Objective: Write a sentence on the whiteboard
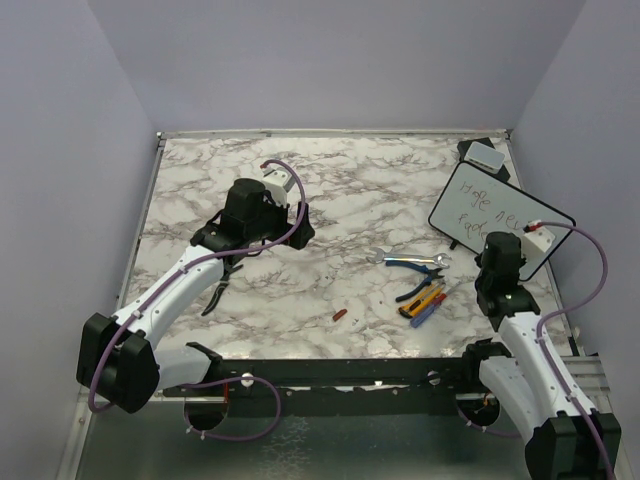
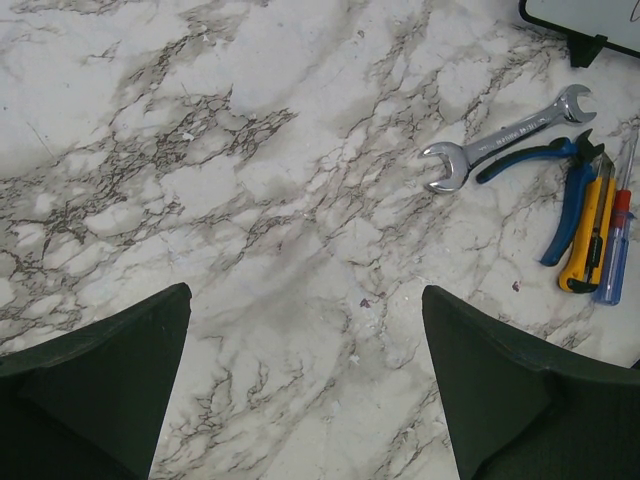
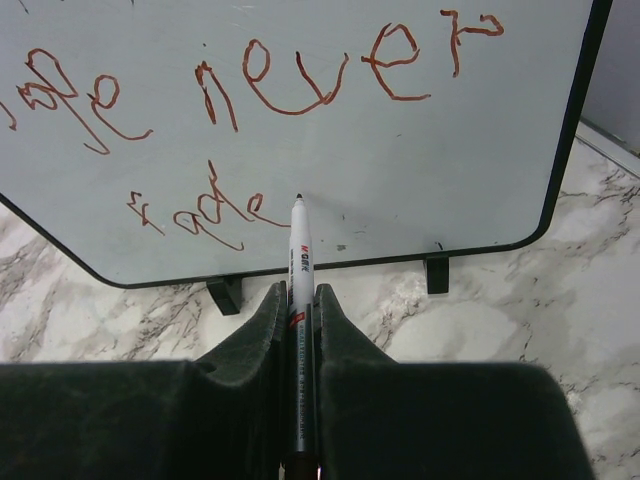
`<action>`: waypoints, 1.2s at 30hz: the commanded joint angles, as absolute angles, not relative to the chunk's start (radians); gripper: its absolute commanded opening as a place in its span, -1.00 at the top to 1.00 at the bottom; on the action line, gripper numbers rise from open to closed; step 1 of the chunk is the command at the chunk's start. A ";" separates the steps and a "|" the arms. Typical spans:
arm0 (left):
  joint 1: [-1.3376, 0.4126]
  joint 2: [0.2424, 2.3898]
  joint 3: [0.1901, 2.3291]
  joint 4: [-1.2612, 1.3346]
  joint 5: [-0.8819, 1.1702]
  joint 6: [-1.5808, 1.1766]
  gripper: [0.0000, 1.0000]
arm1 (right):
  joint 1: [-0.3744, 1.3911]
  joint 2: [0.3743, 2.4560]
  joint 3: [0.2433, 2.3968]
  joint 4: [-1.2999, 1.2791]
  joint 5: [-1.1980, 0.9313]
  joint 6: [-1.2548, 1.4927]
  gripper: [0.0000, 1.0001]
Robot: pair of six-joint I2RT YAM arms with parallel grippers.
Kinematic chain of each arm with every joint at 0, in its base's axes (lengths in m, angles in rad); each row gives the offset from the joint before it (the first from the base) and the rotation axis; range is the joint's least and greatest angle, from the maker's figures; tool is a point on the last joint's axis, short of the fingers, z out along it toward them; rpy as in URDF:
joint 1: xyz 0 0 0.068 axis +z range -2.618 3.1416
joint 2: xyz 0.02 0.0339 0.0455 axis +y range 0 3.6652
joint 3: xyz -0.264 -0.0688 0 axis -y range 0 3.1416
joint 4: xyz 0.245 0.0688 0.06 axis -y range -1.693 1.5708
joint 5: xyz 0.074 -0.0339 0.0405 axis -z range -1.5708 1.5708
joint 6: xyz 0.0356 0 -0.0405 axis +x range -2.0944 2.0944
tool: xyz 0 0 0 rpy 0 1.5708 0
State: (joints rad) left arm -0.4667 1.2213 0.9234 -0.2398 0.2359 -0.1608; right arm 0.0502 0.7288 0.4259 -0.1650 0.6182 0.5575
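the whiteboard (image 1: 478, 205) stands propped at the tabletop's (image 1: 350, 200) far right, with two red lines ending in "fade". the right hand (image 3: 300, 300) pinches a marker (image 3: 300, 250), its tip by that word. the left hand (image 2: 305, 295) gapes empty. the sentence is probably nearly finished.

L tool (image 2: 305, 300) wide apart, R tool (image 3: 298, 300) tight together.

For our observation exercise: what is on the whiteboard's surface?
Red handwriting in two lines crosses the whiteboard; the lower reads roughly "fade". The marker, shut in the right gripper's jaws, points at its end. From above, the right arm covers the board's near corner.
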 commanded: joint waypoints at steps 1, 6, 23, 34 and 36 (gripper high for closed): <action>-0.463 1.198 0.911 -0.220 0.255 -0.164 -0.98 | 0.044 0.749 0.463 -0.136 0.679 0.539 0.99; -0.464 1.198 0.911 -0.221 0.255 -0.163 -0.98 | 0.044 0.764 0.463 -0.118 0.689 0.533 0.99; -0.464 1.198 0.911 -0.221 0.253 -0.161 -0.98 | 0.044 0.802 0.453 -0.064 0.623 0.509 0.99; -0.463 1.195 0.912 -0.221 0.252 -0.161 -0.98 | 0.044 0.839 0.461 -0.101 0.641 0.538 0.99; -0.463 1.195 0.911 -0.221 0.253 -0.162 -0.98 | 0.044 0.829 0.460 -0.111 0.657 0.543 0.99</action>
State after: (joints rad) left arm -0.4667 1.2194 0.9234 -0.2333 0.2359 -0.1604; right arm 0.0502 0.8368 0.4385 -0.0925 0.6231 0.5247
